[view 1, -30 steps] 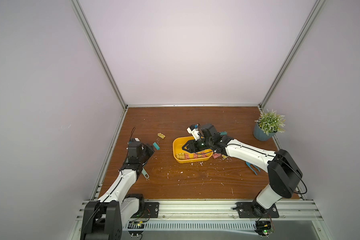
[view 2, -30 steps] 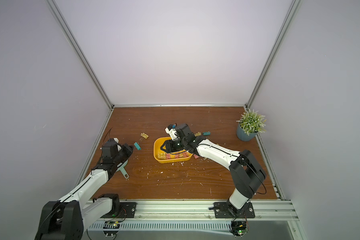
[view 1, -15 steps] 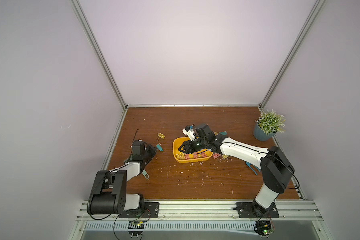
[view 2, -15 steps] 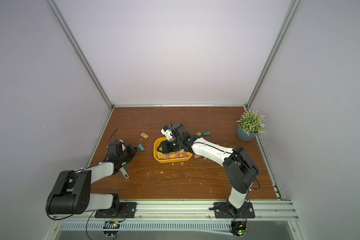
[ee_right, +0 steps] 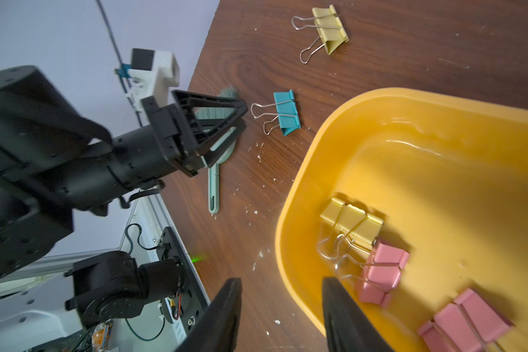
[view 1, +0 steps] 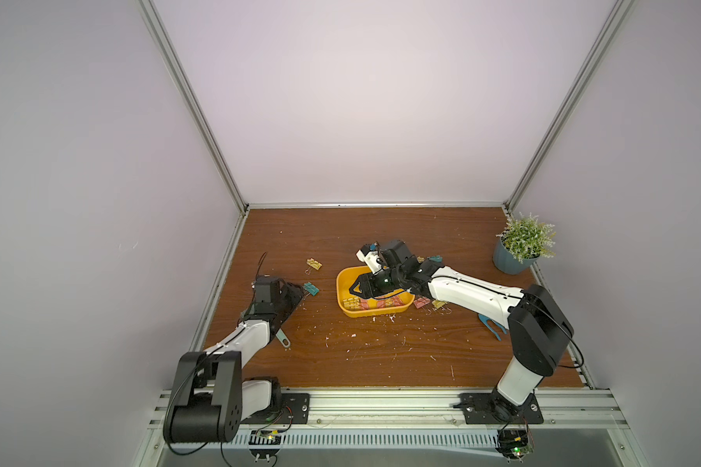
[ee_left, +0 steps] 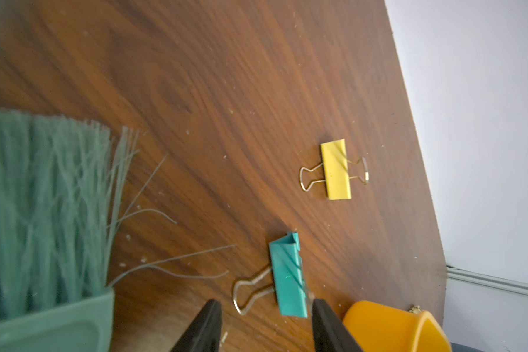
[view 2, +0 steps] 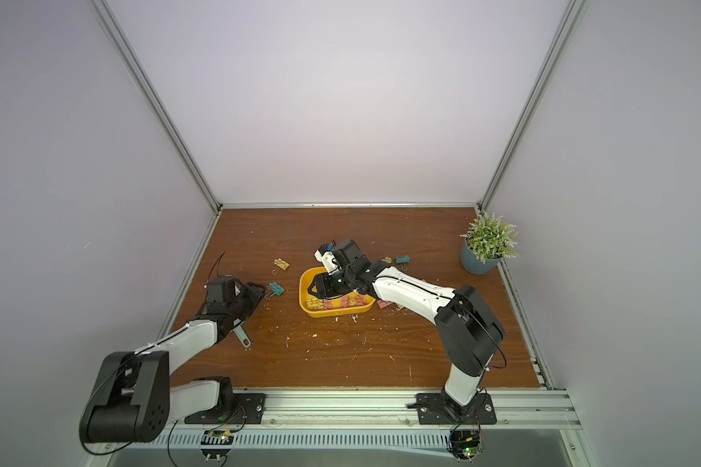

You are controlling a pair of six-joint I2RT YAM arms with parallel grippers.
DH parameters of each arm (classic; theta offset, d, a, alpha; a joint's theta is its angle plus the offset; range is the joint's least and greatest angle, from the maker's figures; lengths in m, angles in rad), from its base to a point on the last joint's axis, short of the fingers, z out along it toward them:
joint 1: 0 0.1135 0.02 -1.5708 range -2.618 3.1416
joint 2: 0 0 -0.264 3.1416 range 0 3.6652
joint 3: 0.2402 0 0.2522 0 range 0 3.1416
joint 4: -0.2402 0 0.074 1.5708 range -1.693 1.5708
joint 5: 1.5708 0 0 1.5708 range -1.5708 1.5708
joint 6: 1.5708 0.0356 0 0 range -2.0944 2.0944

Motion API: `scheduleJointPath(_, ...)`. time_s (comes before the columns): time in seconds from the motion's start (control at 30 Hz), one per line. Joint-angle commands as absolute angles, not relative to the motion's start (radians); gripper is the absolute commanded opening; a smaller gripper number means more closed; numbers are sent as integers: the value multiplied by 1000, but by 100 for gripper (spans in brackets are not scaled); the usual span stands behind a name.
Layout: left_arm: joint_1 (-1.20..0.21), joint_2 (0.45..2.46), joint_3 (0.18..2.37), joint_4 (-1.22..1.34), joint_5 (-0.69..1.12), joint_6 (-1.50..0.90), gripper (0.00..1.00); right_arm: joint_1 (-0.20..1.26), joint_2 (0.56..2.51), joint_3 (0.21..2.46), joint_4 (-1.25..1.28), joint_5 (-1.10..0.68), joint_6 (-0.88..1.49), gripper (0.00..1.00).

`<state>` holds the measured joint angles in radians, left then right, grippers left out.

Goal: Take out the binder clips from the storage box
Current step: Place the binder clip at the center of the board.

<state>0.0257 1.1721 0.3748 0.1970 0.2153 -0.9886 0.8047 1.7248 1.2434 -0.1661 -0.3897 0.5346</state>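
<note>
Left gripper point(ee_left: 264, 303) is down low over the desk point(ee_left: 226, 76), jaws apart, nothing in it. A teal clip point(ee_left: 287, 274) lies flat right at the tips, closer to one finger, and a yellow clip point(ee_left: 336, 169) sits a bit further out. The brush point(ee_left: 43, 198) is just beside me there.

Right gripper point(ee_right: 281, 280) is parted too and empty. It straddles the rim of the box point(ee_right: 299, 195), one finger inside and one outside over the desk. The box sits mid-desk with clips point(ee_right: 381, 268) in it, yellow and pink, bunched at one end near my inside finger.
</note>
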Motion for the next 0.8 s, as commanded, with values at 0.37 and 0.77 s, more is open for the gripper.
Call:
scheduleJointPath(0.37,-434,978,585,-31,61,-744,47,729,1520,1095,-140,-101,594,50)
scheduleJointPath(0.77,-664,1365,821,-209,59,-657,38,685,1463,1003,-104,-150,622,51)
